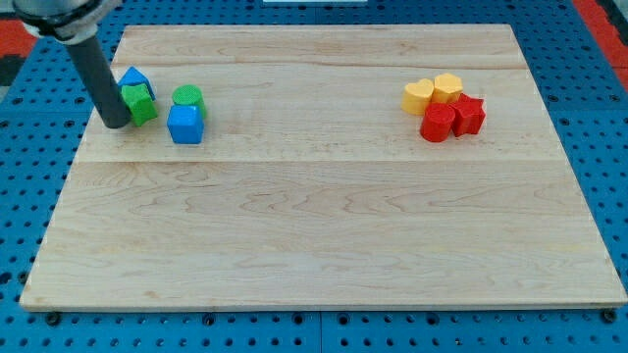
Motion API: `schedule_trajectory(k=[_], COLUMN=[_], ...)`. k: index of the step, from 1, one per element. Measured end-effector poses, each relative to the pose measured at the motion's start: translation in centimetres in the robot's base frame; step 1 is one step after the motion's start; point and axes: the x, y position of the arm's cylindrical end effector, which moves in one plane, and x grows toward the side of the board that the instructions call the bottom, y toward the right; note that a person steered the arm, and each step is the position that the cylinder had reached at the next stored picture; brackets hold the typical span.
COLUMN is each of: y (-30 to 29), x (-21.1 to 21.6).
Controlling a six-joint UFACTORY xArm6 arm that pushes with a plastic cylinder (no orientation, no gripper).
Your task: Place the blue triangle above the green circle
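The blue triangle [134,79] sits near the board's top left, touching a green star-shaped block [139,103] just below it. The green circle [187,96] lies to their right, with a blue cube [184,125] touching its lower edge. My tip [115,124] rests on the board just left of the green star block and below-left of the blue triangle; the dark rod rises from it toward the view's top left.
Two yellow blocks [433,92] and two red blocks [453,119] are clustered at the board's upper right. The wooden board [324,226] lies on a blue pegboard surface.
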Motion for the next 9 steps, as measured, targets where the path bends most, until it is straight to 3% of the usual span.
schedule_trajectory(k=[2,4,5,8,9], y=[1.4,-2.5,-0.6,8.5,9.9], x=[-2.7,-7.5,-8.0,-3.6,-4.3])
